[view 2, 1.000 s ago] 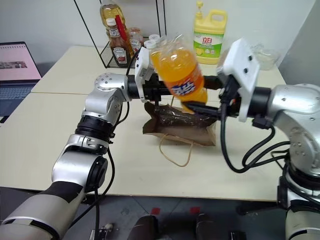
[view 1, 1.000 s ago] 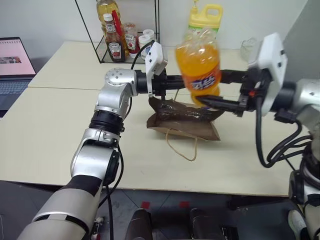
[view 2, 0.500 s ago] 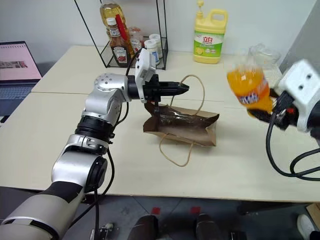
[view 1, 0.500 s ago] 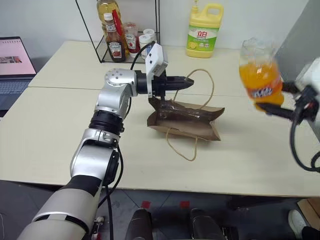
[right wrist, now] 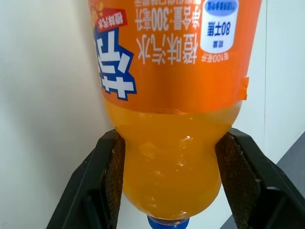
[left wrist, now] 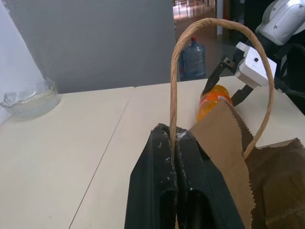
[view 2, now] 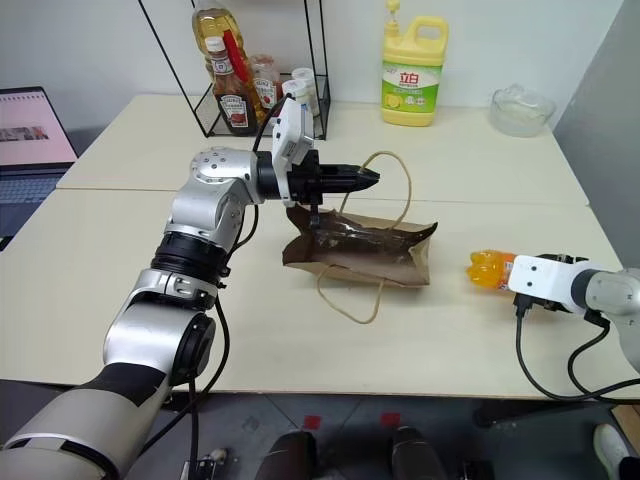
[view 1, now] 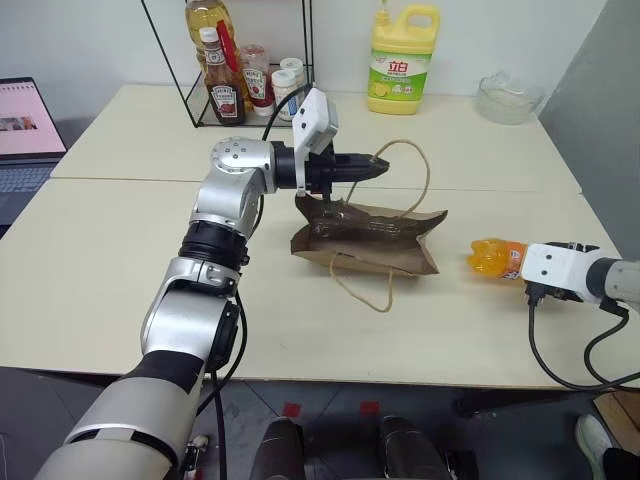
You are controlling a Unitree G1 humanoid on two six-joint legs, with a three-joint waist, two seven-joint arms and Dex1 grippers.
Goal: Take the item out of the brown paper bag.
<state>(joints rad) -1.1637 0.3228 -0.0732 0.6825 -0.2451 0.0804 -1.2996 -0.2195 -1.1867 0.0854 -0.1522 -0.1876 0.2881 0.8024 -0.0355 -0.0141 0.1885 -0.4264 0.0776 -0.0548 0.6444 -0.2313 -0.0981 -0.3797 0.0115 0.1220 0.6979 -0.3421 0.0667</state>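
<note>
Left hand (view 2: 372,176): staying pinched shut on one loop handle (view 2: 395,190) of the brown paper bag (view 2: 365,250); holding it raised
Right hand (right wrist: 169,157): gripping the soda bottle (view 1: 490,257) between both fingers
Soda bottle: lying on the surface (view 1: 120,280), well right of the bag; out of it
Bag: slumping on the surface, mouth open

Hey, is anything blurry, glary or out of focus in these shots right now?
Left eye view: evenly lit, sharp, soft shadow under the brown paper bag. Left wrist view: near left gripper fingers slightly soft, bag handle crisp. Right wrist view: orange soda bottle sharp between the right gripper pads, small highlights on the plastic.
</note>
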